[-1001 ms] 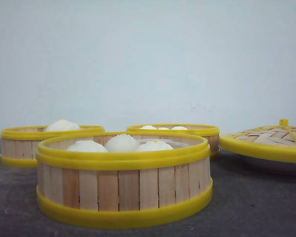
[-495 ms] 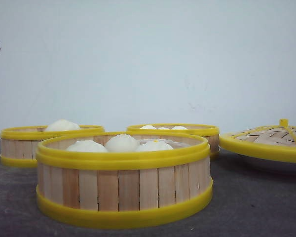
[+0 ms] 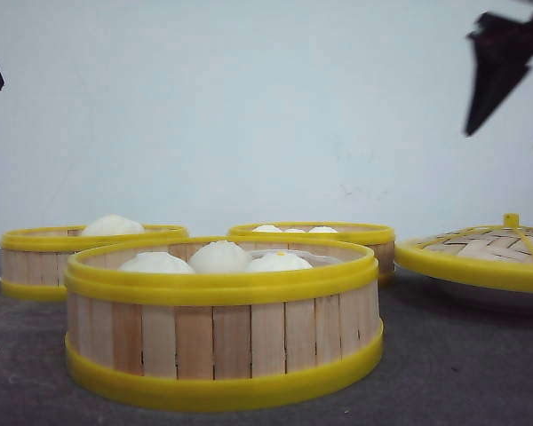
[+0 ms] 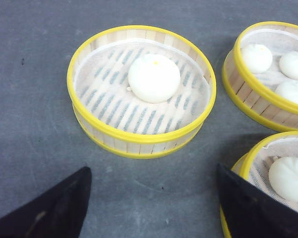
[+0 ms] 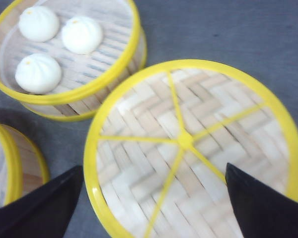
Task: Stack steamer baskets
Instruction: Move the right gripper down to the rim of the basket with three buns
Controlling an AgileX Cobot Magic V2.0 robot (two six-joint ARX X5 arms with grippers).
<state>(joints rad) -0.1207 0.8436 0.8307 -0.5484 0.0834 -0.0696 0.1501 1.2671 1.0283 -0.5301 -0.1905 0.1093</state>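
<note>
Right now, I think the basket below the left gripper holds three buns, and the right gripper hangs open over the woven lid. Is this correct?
Not quite. In the left wrist view, the basket below the left gripper holds one bun, not three. The rest is correct: the right wrist view shows the right gripper open over the woven lid.

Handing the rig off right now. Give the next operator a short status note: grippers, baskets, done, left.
Left gripper: open, empty, above the single-bun basket.
Right gripper: open, empty, above the woven lid.
Baskets: single-bun basket at far left, near three-bun basket in the middle at the front, far three-bun basket behind it. All three sit apart on the table.
Done: nothing stacked, nothing gripped.
Left: stack all three baskets.
</note>
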